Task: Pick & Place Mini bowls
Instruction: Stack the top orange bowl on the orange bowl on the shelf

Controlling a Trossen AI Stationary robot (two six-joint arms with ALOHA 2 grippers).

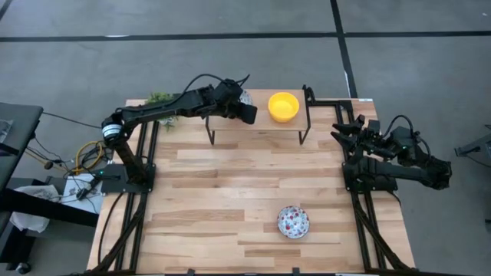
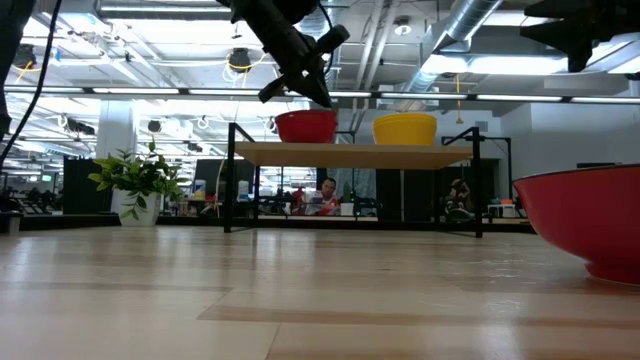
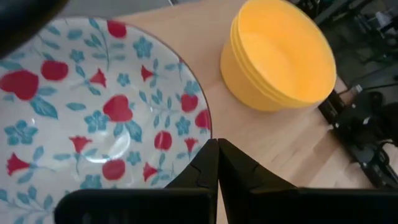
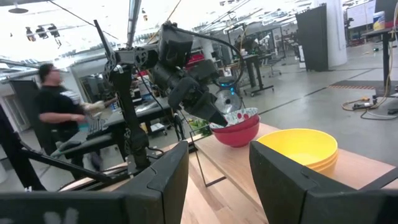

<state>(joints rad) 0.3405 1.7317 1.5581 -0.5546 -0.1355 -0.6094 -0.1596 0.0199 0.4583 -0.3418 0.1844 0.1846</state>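
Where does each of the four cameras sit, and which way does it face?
High: overhead, looking straight down on the wooden table and both arms.
Low: at table-top height, looking level at the raised wooden shelf; the left arm reaches in from above.
Left wrist: looks onto the white floral-patterned bowl; its jaws are shut.
Right wrist: looks across toward the left arm; its jaws stand open.
All four share the stacked glossy yellow bowls.

No text, label, brand, number or sign can be read on anything in these four views of the table.
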